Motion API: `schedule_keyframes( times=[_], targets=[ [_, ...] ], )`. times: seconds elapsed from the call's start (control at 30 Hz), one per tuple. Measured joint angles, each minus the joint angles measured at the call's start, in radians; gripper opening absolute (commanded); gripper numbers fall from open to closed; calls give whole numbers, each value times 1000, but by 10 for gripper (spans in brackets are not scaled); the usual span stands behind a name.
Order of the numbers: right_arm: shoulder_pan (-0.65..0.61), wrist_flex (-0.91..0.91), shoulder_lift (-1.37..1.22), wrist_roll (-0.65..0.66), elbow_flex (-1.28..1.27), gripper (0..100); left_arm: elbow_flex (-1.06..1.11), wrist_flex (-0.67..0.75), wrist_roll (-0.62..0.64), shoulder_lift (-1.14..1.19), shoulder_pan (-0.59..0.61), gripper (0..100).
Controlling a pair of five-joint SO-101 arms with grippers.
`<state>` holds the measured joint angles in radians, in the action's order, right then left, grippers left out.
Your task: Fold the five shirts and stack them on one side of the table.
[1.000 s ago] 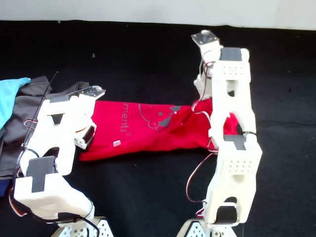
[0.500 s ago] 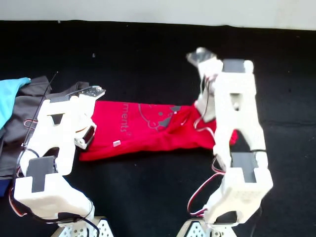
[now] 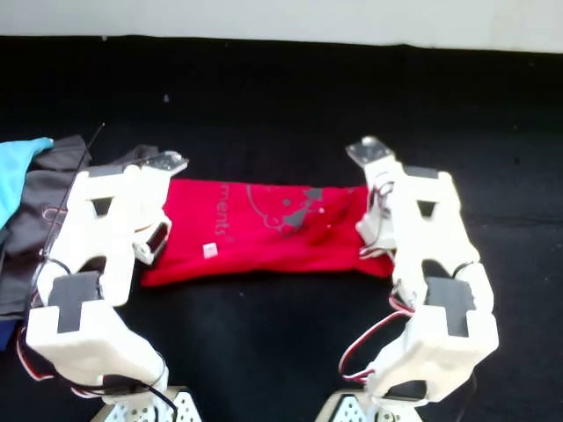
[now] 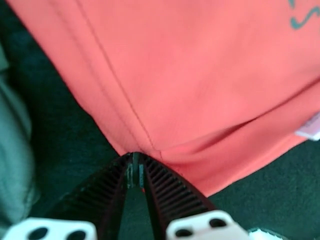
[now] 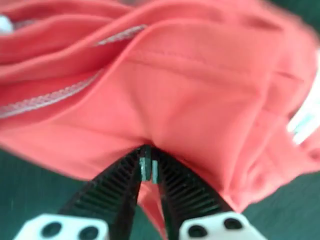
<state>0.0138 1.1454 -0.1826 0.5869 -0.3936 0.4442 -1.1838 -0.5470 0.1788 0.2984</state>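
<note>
A: What has changed?

B: The right arm has swung back and down from the far side; right fingers [image 5: 115, 177] pinch the red shirt [image 3: 264, 233] at its right end; left fingers [image 4: 107, 185] pinch the left corner, unmoved.

A: Shirt where?

B: Mid-worktop [image 3: 264, 105]; now a flatter band between the arms; dark pile [image 3: 35, 189] near its left end.

A: Meaning?

B: Looks pulled smooth; probably ready for another fold; stacking not yet done.
</note>
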Motion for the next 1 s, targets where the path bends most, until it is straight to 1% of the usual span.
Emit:
schedule_keyframes(
  times=[0.13,0.33,0.43,0.57,0.67,0.8,0.93,1.0],
  targets=[
    [12,69,69,29,-26,17,-75,-83,-2,0,3,10],
    [-3,86,341,28,-61,17,-175,-190,-3,0,2,9],
    [-72,86,427,-38,-61,17,-236,-252,-3,2,-23,9],
    [-218,57,400,-114,-61,17,-285,-262,-3,11,-31,11],
    [-276,-18,301,-163,-61,17,-259,-175,-3,11,-6,11],
    [-284,-107,158,-201,-55,17,-190,-12,-8,11,97,12],
    [-285,-117,109,-239,5,17,-180,92,-8,11,204,12],
    [-288,-86,114,-249,46,17,-180,121,-8,11,249,12]
  ],
)
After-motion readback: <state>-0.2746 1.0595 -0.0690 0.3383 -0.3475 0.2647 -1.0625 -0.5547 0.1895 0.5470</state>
